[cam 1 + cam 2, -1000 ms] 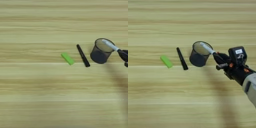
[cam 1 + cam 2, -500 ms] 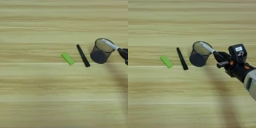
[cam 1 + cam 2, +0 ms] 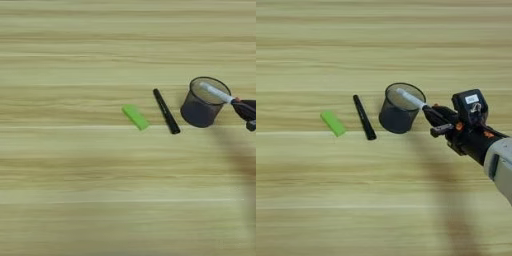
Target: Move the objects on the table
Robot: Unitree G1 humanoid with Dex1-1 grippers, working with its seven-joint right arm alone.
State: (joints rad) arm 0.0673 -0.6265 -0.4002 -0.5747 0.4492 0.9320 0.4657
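Right black two-fingered gripper [image 3: 435, 119] clamps the white-barrelled marker [image 3: 412, 99], tip over the dark wire-mesh pen cup [image 3: 398, 108].

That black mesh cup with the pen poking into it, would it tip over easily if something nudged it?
Probably, yes. The wire-mesh pen cup looks see-through and thin, so it is likely light. It stands upright and narrows toward its base, which favours tipping or sliding. The white-barrelled marker, held by the right gripper, crosses its rim and could lever it over.
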